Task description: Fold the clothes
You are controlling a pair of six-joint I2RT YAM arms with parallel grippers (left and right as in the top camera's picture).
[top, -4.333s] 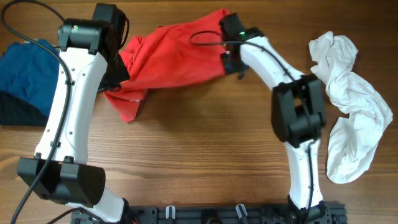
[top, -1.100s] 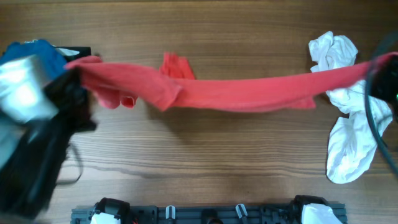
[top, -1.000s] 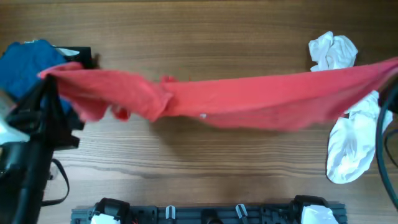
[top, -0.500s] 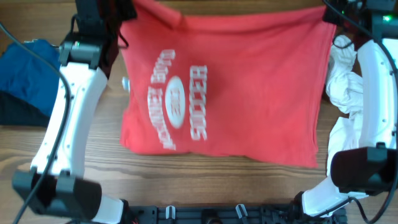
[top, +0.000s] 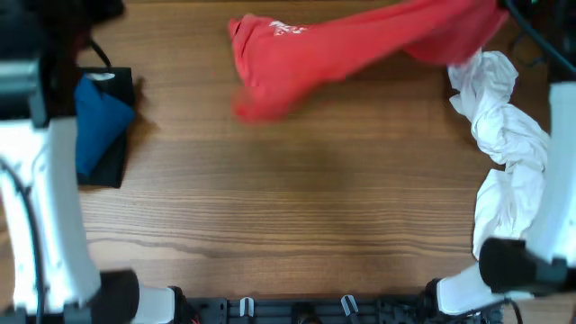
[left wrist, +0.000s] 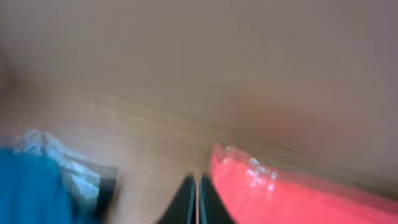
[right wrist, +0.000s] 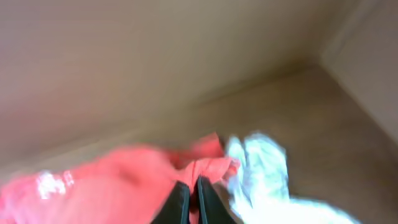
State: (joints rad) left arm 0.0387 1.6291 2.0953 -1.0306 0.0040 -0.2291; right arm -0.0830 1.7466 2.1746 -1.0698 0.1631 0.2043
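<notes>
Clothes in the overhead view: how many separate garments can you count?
4: red T-shirt top centre, white garment at right, blue garment at left on a black garment. Others may be hidden.

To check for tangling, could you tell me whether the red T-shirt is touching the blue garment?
Apart. The overhead view shows bare table between the red T-shirt and the blue garment.

**Overhead view.** Even, diffuse light with no glare. The wood grain of the counter (top: 297, 207) is sharp, while the red T-shirt (top: 342, 49) is smeared by motion and casts a soft shadow just beneath itself.

**Wrist views.** Both are hazy and strongly motion-blurred. Beside the left end effector (left wrist: 199, 186), the blue garment (left wrist: 31, 186) loses all texture. Just to the right of the right end effector (right wrist: 193, 186), the white garment (right wrist: 261, 165) dissolves into streaks.
</notes>
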